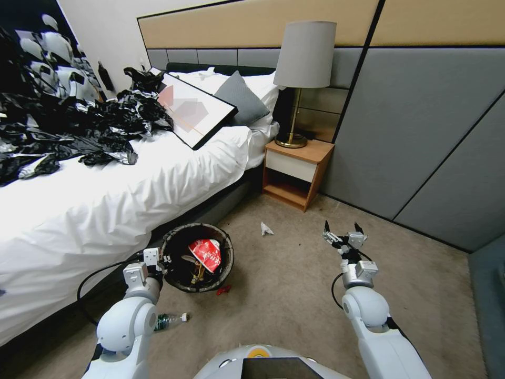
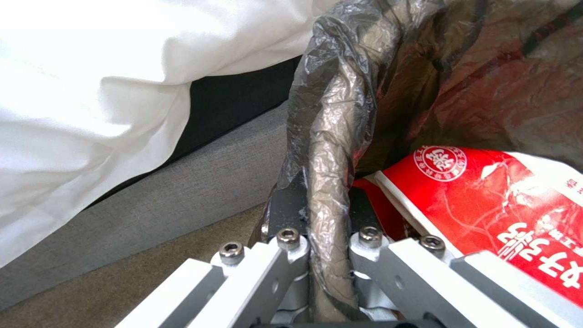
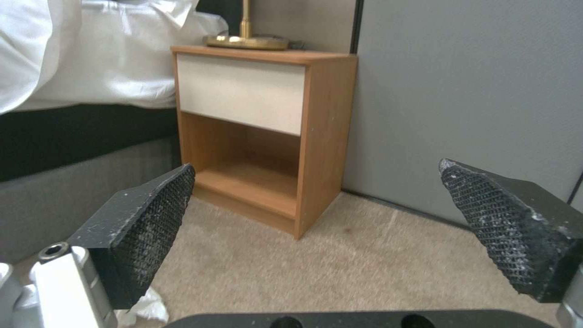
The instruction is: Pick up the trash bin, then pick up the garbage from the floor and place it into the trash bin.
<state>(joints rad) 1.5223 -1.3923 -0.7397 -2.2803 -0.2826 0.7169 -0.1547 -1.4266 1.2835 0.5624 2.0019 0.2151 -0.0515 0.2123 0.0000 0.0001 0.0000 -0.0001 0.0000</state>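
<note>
Left arm [image 1: 123,326] reached forward at about 11 o'clock, wrist low; left gripper [image 1: 164,259] was clamped onto the bag-lined rim of the trash bin [image 1: 176,281], jaws pinching the rim between them. Right arm [image 1: 371,326] extended toward 1 o'clock, held off the floor; right gripper [image 1: 343,230] had jaws spread wide, pads [image 3: 152,228] holding nothing.

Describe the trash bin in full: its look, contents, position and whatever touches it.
The trash bin is a small round bucket lined with a crinkled dark plastic bag folded over its rim. It sits beside the bed, tilted so its opening faces the head camera. Inside lie a red-and-white wrapper and some yellowish scraps. The left gripper is shut on the bag-covered rim at the side nearest the bed. A small red scrap lies on the carpet by its edge.
</note>
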